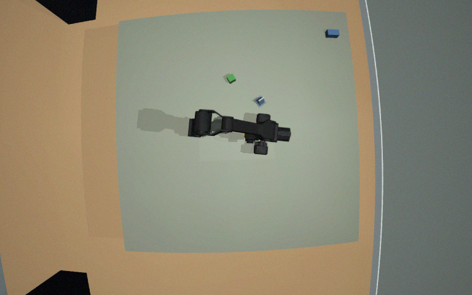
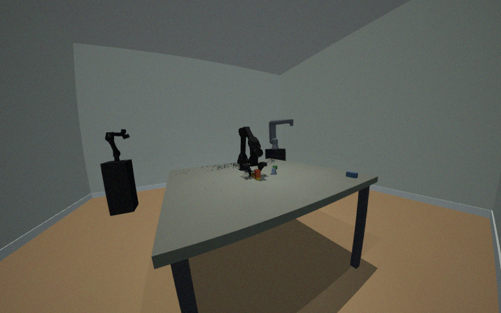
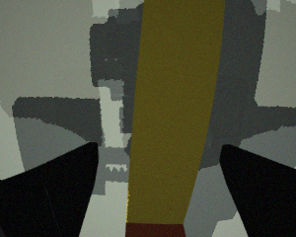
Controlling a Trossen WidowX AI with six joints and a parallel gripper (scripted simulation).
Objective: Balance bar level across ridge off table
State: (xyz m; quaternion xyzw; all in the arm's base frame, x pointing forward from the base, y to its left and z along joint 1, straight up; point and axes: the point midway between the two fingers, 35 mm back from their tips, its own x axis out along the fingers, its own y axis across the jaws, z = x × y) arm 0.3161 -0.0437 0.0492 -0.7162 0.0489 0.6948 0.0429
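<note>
The yellow bar runs lengthwise between my fingers in the wrist view, with its dark red end block at the bottom edge. In the exterior view the orange-red block sits on the bar's near end, low at the table. Only a yellow sliver of the bar shows beside the arm from above. My gripper is open, one finger on each side of the bar, with gaps on both sides. The small blue-grey ridge stands apart from the bar, beside the arm.
A green cube lies beyond the ridge. A blue block lies near a far corner of the table. Two other arms stand on pedestals away from the table.
</note>
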